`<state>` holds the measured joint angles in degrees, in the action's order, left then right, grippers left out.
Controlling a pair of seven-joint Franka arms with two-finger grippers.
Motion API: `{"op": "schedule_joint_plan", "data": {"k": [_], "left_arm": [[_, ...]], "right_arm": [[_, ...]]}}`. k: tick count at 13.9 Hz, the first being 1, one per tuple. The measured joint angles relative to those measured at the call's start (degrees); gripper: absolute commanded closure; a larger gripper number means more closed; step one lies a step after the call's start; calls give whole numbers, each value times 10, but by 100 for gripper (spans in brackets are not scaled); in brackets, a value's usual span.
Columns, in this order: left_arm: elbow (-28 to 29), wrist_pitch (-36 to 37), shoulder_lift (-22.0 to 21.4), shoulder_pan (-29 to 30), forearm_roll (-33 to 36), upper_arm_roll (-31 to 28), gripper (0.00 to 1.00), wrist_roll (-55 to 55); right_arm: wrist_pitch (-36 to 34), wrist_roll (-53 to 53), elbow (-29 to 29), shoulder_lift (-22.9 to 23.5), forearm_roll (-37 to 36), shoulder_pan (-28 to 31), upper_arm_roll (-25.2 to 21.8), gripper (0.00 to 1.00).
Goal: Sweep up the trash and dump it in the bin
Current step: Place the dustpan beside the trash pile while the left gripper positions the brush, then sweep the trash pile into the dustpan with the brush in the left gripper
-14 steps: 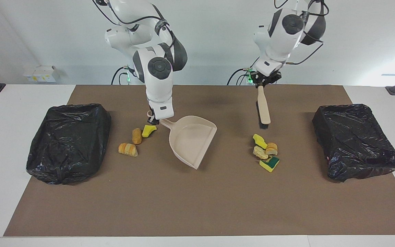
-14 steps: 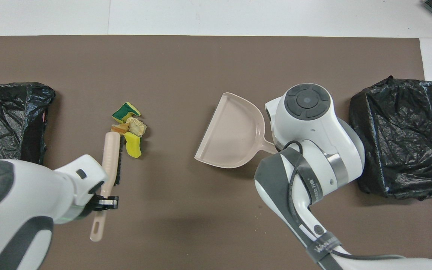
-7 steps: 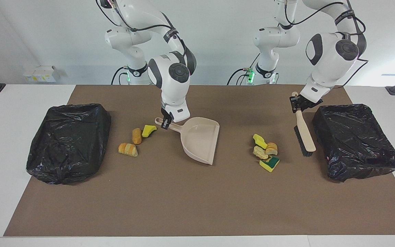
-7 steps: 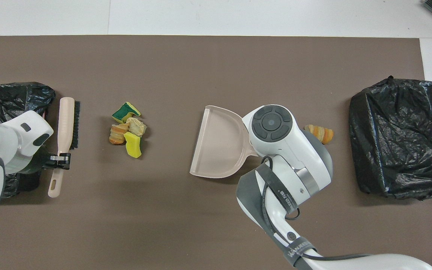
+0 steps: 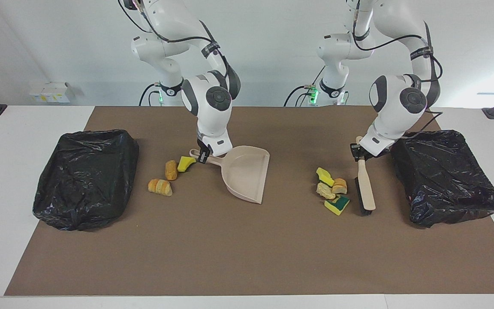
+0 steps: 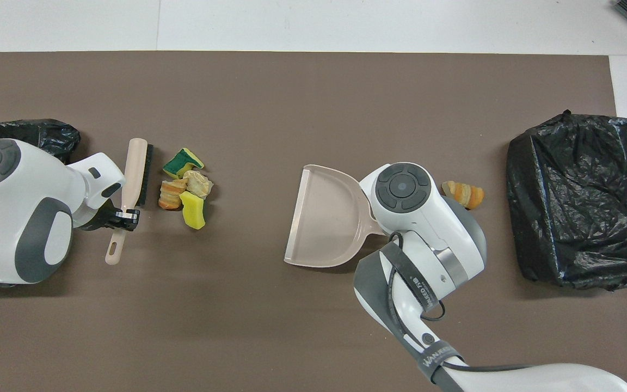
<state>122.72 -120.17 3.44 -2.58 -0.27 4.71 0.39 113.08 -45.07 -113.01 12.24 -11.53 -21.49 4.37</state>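
Two hands are at work. The right hand (image 5: 204,155) is clamped on the dustpan (image 5: 245,173) handle near the desk's robot edge, the pan's mouth facing the left arm's end. The left hand (image 5: 359,153) is clamped on the brush (image 5: 365,189), whose bristles stand just beside a clump of four scraps (image 5: 332,189), between it and the bin (image 5: 446,176) at that end. Three more scraps (image 5: 170,171) lie by the other bin (image 5: 85,178). To sweep well, I judge the brush should stay low and flat, pushing the clump toward the pan, whose lip should press the desk.
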Motion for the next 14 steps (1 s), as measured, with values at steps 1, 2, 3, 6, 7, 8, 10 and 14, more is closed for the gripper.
{"op": "schedule_joint_plan", "data": {"k": [1,2,3,6,7,8,10,14], "left_arm": [[3,-13,0,-7,-2,1,100,0],[8,-19,0,-16,-5,1,100,-4],[16,-25,1,-26,-7,2,100,-11],[35,-46,1,-63,-10,2,100,-49],[36,-47,0,-73,-15,2,100,-58],[37,-47,-1,-83,-26,3,100,-67],[38,-47,-3,-113,-49,2,100,-94],[38,-50,-5,-201,-86,5,100,-154]], "right_arm": [[0,-12,0,-1,0,0,0,100],[0,-25,-1,-2,-1,0,0,100],[0,-34,-1,-2,-1,0,0,100],[0,-41,-3,-2,-1,0,1,100],[0,-41,-3,-2,-1,-2,2,100],[0,-41,-4,-2,-1,-6,2,100],[1,-41,-4,-2,-1,-12,2,100],[8,-41,-5,0,-1,-14,2,100]]}}
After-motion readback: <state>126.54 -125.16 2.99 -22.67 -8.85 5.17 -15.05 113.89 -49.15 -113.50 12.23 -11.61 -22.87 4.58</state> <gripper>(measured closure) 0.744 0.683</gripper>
